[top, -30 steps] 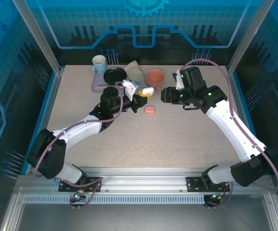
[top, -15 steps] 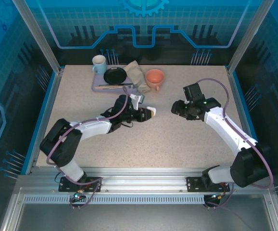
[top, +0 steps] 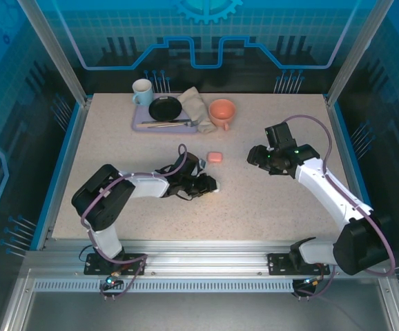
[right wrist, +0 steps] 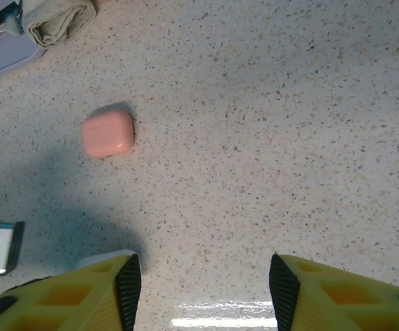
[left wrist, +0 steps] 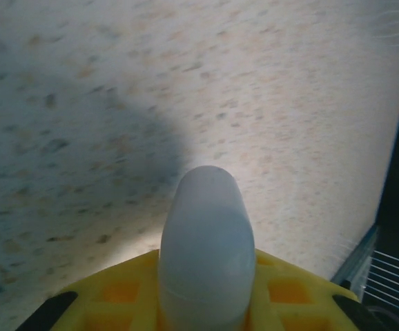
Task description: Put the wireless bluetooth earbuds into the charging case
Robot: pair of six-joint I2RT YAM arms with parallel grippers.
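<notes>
Two small cases matter here, and they sit apart. The white case (left wrist: 205,234) is pinched in the left gripper (top: 208,185), whose yellow fingers close narrowly on its lower part, low over the table (top: 275,214). We judge that this hold leaves the rounded upper end free so the other arm can reach it. The pink case (top: 215,157) lies flat and apparently closed on the table, just far of the left gripper and to the left of the right gripper (top: 256,157). Whether earbuds sit inside either case we cannot tell. The right gripper stands moderately wide with nothing between its fingers, and from its wrist camera the pink case (right wrist: 107,133) lies ahead on bare table, so we judge it is free to drop onto that case. Open room is generous to the right and toward the near edge. At the far left, the tray (top: 139,125), the mug (top: 142,90), the cloth (top: 194,103) and the orange bowl (top: 221,110) crowd the far side. The left forearm lies low across the left, so we judge that any approach is best made from the right or from above, minding how near the two grippers are.
</notes>
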